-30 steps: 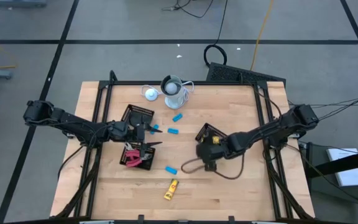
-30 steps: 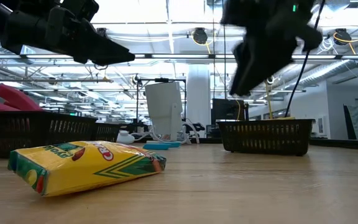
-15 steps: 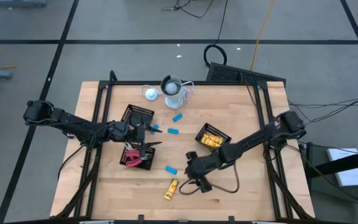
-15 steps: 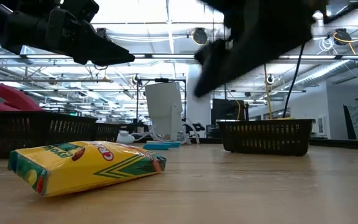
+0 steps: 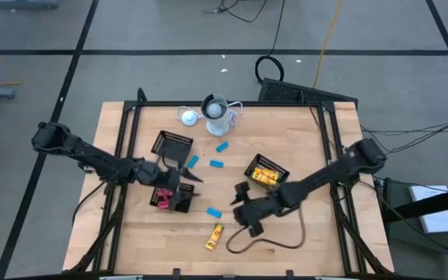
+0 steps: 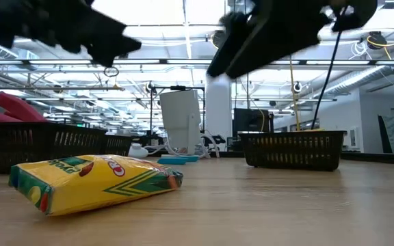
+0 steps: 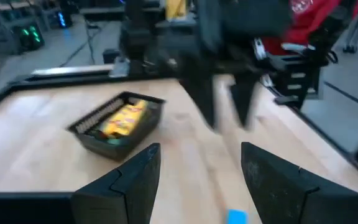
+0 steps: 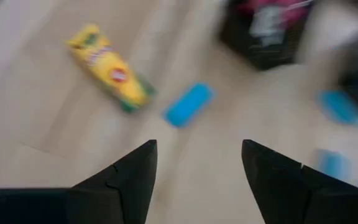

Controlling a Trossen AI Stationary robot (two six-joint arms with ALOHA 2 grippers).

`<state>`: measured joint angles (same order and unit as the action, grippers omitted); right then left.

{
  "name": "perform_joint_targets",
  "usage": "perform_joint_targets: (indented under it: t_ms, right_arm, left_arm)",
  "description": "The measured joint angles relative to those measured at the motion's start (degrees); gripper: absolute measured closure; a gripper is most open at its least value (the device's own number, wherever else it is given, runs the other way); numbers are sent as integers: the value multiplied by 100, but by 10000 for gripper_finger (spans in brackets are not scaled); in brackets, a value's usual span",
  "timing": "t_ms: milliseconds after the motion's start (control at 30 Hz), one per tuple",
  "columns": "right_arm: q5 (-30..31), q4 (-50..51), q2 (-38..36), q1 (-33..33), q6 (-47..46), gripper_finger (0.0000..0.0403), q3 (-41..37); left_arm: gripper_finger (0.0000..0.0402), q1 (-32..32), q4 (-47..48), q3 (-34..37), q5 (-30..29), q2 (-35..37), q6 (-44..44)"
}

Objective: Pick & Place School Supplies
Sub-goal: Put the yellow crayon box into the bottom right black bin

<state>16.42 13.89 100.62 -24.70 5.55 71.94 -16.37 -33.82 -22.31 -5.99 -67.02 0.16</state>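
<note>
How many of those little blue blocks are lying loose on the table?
4. One lies below the white cup, one just under it, one beside the left baskets, and one above the yellow crayon box. Arms may hide more.

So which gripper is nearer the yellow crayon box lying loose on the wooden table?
The right gripper: it hangs open just past the yellow crayon box, toward the right basket. The left gripper is farther off, open over the left baskets.
</note>
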Motion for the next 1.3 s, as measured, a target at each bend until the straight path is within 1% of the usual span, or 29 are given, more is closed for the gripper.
perform_joint_targets:
  t_ms: [67, 167, 300, 367, 433, 600, 700, 800, 900, 1100, 1200, 1300]
  right_arm:
    - [704, 296, -296, -157, 69, 175, 0]
    - [1520, 787, -725, -355, -62, 175, -4]
    - [2122, 1345, -1067, -548, -537, 175, -67]
    - [2251, 1510, -1099, -630, -761, 175, -137]
    - [2276, 1660, -1099, -709, -976, 175, -217]
    - [2332, 1870, -1099, -867, -1470, 175, -544]
    - [2637, 2094, -1095, -1022, -1707, 175, -697]
    - [2852, 2195, -1097, -1193, -1870, 175, -836]
    - [2871, 2203, -1097, -1338, -2005, 175, -933]
    - [3049, 2196, -1097, -1649, -2094, 175, -944]
    - [3293, 2158, -1095, -1796, -2090, 175, -944]
    - [3369, 2144, -1096, -1877, -2094, 175, -944]
  left_arm:
    - [174, -411, 467, -218, -336, -148, -238]
    - [174, -912, 1282, -754, -697, -592, -856]
    - [174, -1178, 2313, -1567, -711, -1265, -1996]
    - [174, -1177, 2732, -1925, -569, -1523, -2653]
    - [174, -1168, 2928, -2198, -399, -1754, -3214]
    - [174, -1233, 2992, -2566, 2, -2411, -4347]
    - [174, -1283, 2996, -2784, 265, -2828, -4890]
    - [174, -1315, 2989, -3089, 401, -3170, -5234]
    - [174, -1346, 2983, -3423, 437, -3444, -5513]
    - [174, -1421, 3941, -3997, 475, -3956, -6174]
    - [174, -1455, 4217, -4173, 459, -4090, -6340]
    - [174, -1456, 4290, -4282, 374, -4158, -6436]
